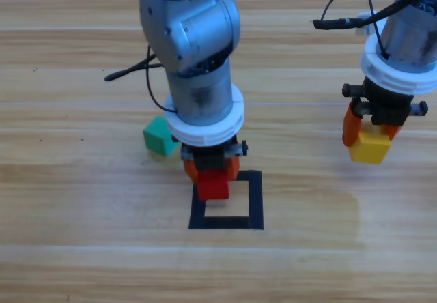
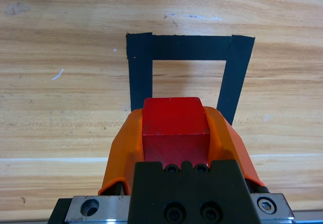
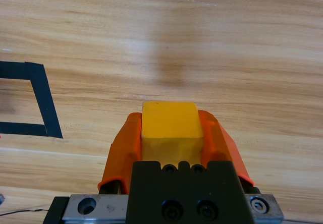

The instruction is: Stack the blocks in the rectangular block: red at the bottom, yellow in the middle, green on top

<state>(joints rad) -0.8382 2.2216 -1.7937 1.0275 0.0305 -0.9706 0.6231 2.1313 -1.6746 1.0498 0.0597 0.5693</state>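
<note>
Behind left pincer gripping red, green (wrist-cropped)

Bare wood inside the tape frame ahead of the red cube; green cube flanks the left arm — right side open.

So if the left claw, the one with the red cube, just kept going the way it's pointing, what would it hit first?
Probably the table. The left claw points down with the red cube over the inside of the black tape square, so the cube likely lands on bare wood. Its height is unclear.
</note>
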